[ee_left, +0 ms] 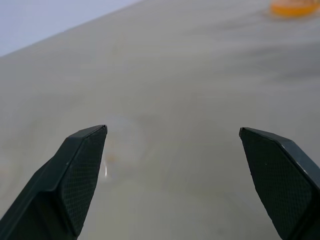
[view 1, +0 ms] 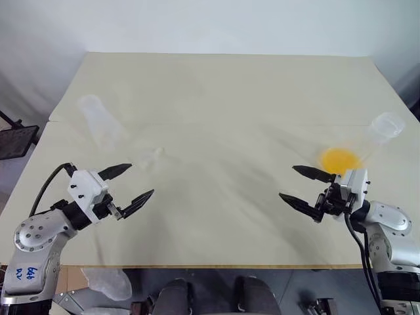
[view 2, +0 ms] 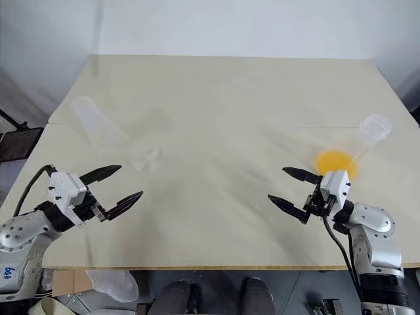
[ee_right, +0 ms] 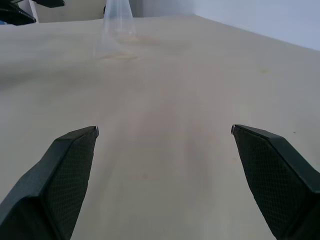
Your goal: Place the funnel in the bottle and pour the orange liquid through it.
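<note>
Left eye view showed the table (view 1: 216, 98) from above. At its left side stood the bottle (view 1: 100, 121), clear and empty. Near it, a little to the right, lay the small funnel (view 1: 155, 155), very faint. The left gripper (view 1: 133, 182) hovered just before the funnel, fingers spread wide, holding nothing. Well apart, the right gripper (view 1: 298, 184) was also spread and empty. Just beyond it the orange liquid (view 1: 339, 159) sat in a clear flask (view 1: 384, 128).

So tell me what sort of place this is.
Probably a lab-style test bench: a bare beige table against a plain wall, clear plastic labware on it, a bottle and a flask of orange liquid, with nothing homely around.
</note>
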